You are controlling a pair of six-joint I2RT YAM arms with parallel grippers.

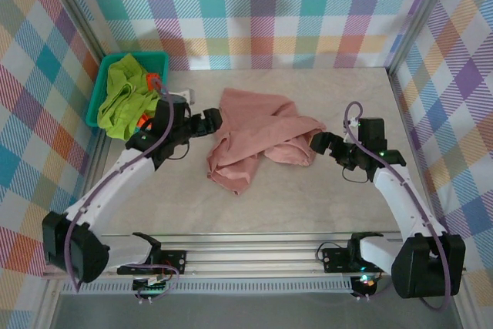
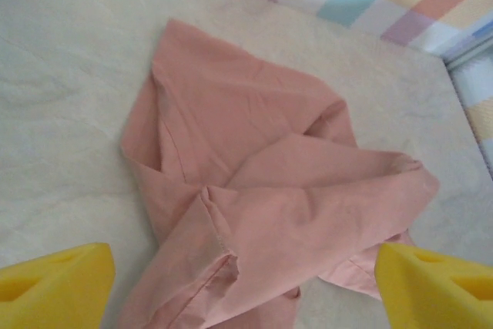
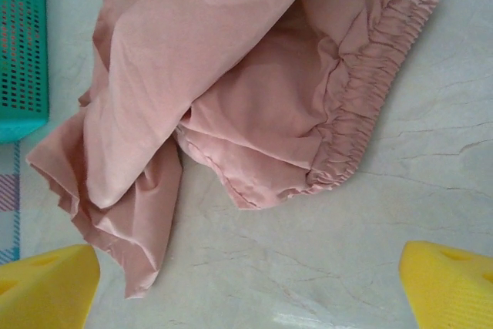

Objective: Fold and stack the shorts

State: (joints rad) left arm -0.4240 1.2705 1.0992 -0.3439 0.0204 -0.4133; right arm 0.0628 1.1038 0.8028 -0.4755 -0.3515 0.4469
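Presently, crumpled dusty-pink cloth shorts (image 1: 258, 138) lie on the desk (image 1: 308, 198) between left gripper (image 1: 214, 119) and right gripper (image 1: 317, 142), both spread empty, waistband (image 3: 362, 90) nearest the right.

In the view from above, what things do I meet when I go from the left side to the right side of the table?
The teal basket → left hand → pink shorts → right hand.
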